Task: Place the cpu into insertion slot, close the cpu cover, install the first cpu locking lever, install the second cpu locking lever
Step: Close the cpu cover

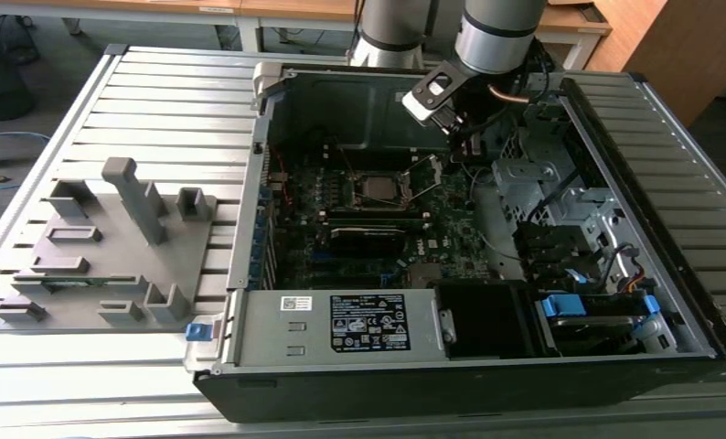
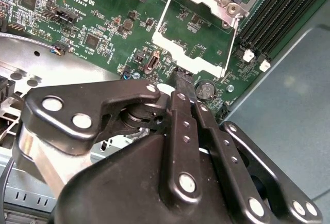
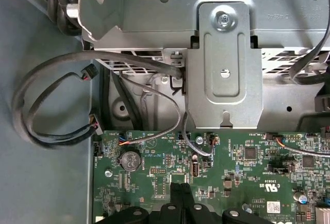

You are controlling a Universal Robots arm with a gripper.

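cpu (image 1: pixel 379 189) seated in insertion slot (image 1: pixel 358 189); cpu cover (image 2: pixel 178 53) silver frame, hinged open beside slot.

Computer case (image 1: pixel 256 137) is lying open on the tabletop (image 1: pixel 155 91), with a fixture tray (image 1: pixel 95 283) sitting beside it on the exterior view's left. Inside, the insertion slot (image 1: pixel 376 187) is sitting mid motherboard (image 1: pixel 458 215). The cpu cover (image 2: pixel 170 48) is standing open at the slot's exterior-view right edge, and the gripper (image 1: pixel 467 139) is hanging just right of it.
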